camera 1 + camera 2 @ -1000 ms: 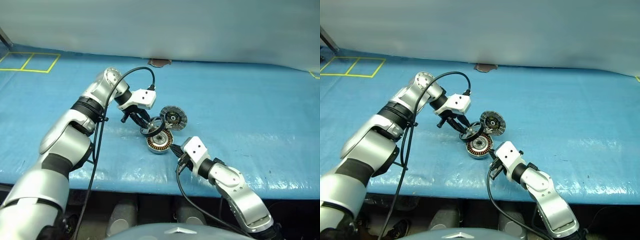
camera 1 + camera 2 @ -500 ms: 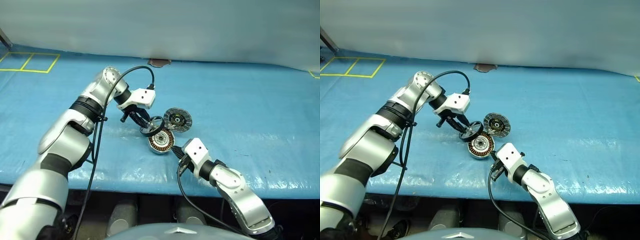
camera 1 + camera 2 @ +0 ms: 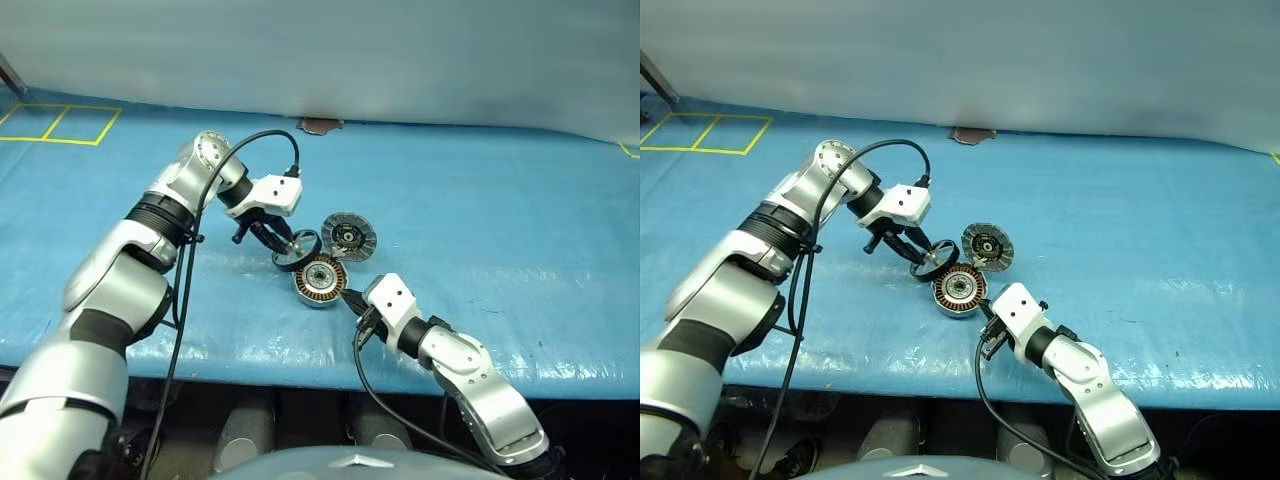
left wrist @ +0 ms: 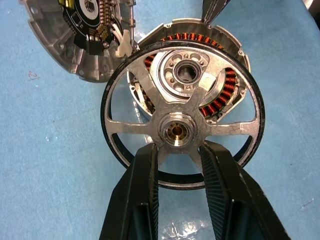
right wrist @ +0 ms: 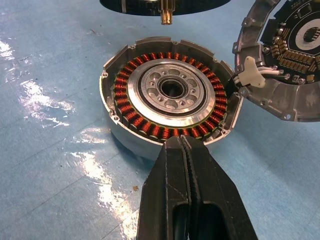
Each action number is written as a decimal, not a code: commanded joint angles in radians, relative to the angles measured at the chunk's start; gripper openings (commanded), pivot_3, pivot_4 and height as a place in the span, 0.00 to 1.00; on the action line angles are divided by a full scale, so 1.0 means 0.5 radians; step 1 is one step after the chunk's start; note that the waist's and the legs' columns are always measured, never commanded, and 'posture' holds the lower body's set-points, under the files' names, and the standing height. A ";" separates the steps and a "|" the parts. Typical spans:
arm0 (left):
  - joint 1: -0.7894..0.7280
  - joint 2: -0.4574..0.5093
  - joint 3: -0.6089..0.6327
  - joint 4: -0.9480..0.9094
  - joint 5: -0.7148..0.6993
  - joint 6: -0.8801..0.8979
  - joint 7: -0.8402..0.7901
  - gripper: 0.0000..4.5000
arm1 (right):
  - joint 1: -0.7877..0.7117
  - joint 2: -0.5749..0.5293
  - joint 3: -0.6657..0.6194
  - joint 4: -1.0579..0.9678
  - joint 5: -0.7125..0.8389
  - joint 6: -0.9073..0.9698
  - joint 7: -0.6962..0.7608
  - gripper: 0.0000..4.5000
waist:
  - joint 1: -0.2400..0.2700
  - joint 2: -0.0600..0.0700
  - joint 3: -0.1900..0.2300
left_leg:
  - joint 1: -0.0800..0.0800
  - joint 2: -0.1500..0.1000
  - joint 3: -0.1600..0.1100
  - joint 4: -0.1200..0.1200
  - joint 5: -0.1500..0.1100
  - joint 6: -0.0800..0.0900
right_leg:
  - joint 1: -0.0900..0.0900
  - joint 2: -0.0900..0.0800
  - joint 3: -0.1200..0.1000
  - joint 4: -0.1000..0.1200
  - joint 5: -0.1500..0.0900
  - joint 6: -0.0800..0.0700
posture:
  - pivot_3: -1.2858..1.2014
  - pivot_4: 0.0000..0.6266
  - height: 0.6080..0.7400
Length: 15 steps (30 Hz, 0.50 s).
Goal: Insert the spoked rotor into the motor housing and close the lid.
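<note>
From the head, my left gripper (image 3: pixel 288 250) grips the spoked rotor (image 3: pixel 298 249), held tilted just at ten o'clock of the motor housing (image 3: pixel 319 281) on the blue table cover (image 3: pixel 520 220). The lid (image 3: pixel 348 235) lies open at one o'clock of the housing, touching its rim. My right gripper (image 3: pixel 350 298) sits at the housing's four o'clock edge.

My left wrist view gives what the head cannot: my two fingers (image 4: pixel 142 185) pinch both lower spokes between them just below the rotor's (image 4: pixel 180 130) hub, from six o'clock, with the wheel hovering over the housing (image 4: pixel 210 65) and offset toward its seven o'clock. The coppery windings show through the spokes, and the lid's (image 4: pixel 65 35) inner face with its circuit parts lies at eleven o'clock.

My right wrist view shows my right jaws clamped together, empty, tips at the six o'clock rim of the housing (image 5: pixel 172 95); whether they touch it I cannot tell. The rotor's shaft tip (image 5: pixel 166 19) hangs at twelve o'clock above it, the lid (image 5: pixel 290 65) at two o'clock.

Compared with a second ago, the rotor sits slightly further toward nine o'clock from the housing, and the lid is about where it was.
</note>
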 commanded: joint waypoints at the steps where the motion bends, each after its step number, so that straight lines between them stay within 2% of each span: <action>1: -0.013 0.037 0.002 -0.119 -0.079 0.026 -0.003 0.20 | -0.009 -0.026 -0.010 -0.118 -0.014 0.035 -0.003 0.01 | 0.000 0.000 0.000 | 0.000 0.000 0.000 0.000 0.000 0.000 | 0.000 0.000 0.000 0.000 0.000 0.000 | 0.52 0.24 1.00; 15: -0.022 0.000 -0.169 -0.192 -0.121 -0.004 -0.003 0.20 | 0.033 -0.055 -0.039 -0.202 -0.038 0.088 -0.064 0.01 | 0.000 0.000 0.000 | -0.001 0.000 0.000 0.000 0.000 0.000 | 0.000 0.000 0.000 0.000 0.000 0.000 | 0.52 0.24 1.00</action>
